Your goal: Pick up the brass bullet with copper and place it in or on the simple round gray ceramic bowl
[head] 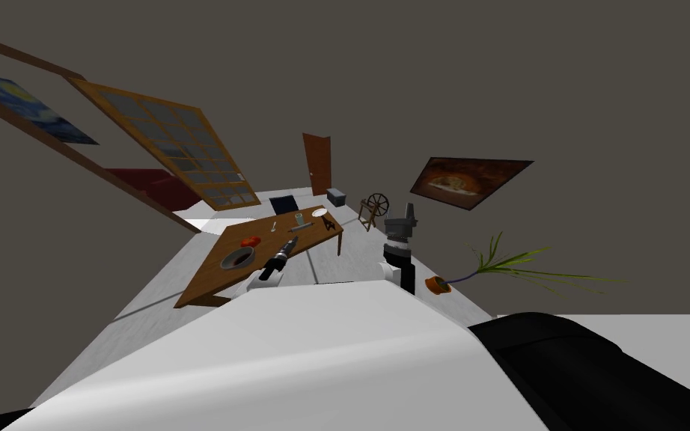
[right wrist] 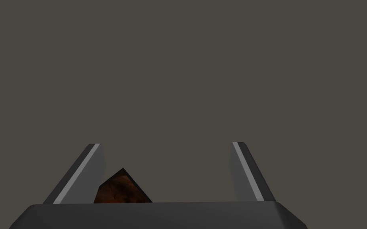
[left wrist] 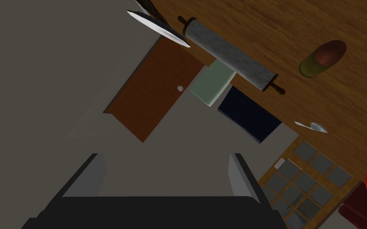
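The grey round bowl (head: 236, 259) sits near the close end of the wooden table (head: 209, 280). My left gripper (head: 292, 242) reaches out over the table just right of the bowl, open (left wrist: 166, 156) and with nothing between its fingers. Beyond those fingers a stubby olive and red-brown bullet (left wrist: 323, 57) lies on the tabletop (left wrist: 290, 28), apart from the gripper. My right gripper (head: 409, 211) is raised off to the table's right, open (right wrist: 164, 144) and holding nothing.
On the table also lie a grey rolling pin (left wrist: 230, 55), a dark tower-shaped figurine, a spoon (left wrist: 312, 126) and a red fruit (head: 250, 241). A white plate (head: 319, 212) is at the far end. A potted plant (head: 438, 284) and a spinning wheel (head: 373, 206) stand on the floor to the right.
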